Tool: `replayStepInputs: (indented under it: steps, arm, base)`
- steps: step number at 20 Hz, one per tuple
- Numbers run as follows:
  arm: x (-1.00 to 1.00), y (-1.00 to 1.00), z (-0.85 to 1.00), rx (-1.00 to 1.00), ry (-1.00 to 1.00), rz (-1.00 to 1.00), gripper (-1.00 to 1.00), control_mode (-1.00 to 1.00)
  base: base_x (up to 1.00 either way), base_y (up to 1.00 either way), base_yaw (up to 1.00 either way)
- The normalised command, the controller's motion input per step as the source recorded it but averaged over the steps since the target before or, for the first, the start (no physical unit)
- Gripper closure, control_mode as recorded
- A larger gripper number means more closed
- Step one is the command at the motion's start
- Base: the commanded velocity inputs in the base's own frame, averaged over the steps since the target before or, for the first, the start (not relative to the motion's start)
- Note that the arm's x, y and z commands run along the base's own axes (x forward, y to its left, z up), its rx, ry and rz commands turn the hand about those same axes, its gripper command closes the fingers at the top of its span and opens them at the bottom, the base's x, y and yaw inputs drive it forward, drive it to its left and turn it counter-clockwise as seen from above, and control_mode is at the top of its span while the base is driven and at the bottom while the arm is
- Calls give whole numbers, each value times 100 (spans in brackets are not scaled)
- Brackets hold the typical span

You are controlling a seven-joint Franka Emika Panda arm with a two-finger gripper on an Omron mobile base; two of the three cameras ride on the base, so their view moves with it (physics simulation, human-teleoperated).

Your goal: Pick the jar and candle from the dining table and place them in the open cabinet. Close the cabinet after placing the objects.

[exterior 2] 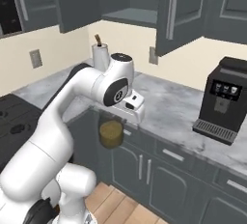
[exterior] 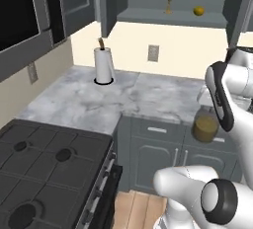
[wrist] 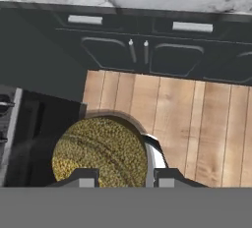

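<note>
Marble-veined counter [exterior: 99, 99], cream wall [exterior: 128, 45], dark lower cupboards [exterior 2: 159, 170], plank floor [wrist: 162, 119], perhaps a stove [exterior: 44, 169].

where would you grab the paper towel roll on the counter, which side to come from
Grip the paper towel roll around its white middle, coming in level from the front, the counter's open side. It stands upright on a dark round base, wall close behind; a brown post pokes out the top, so coming from above looks awkward.
</note>
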Motion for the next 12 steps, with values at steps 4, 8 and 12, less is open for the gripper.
replayStepInputs:
  steps: [4,8,12]
  arm:
    - [0,0,0,0,0,0,100,100]
    - [0,0,0,0,0,0,100,100]
    - [0,0,0,0,0,0,100,100]
  base:
    - [52,50,-23]
    - [53,42,-23]
    - [64,30,-22]
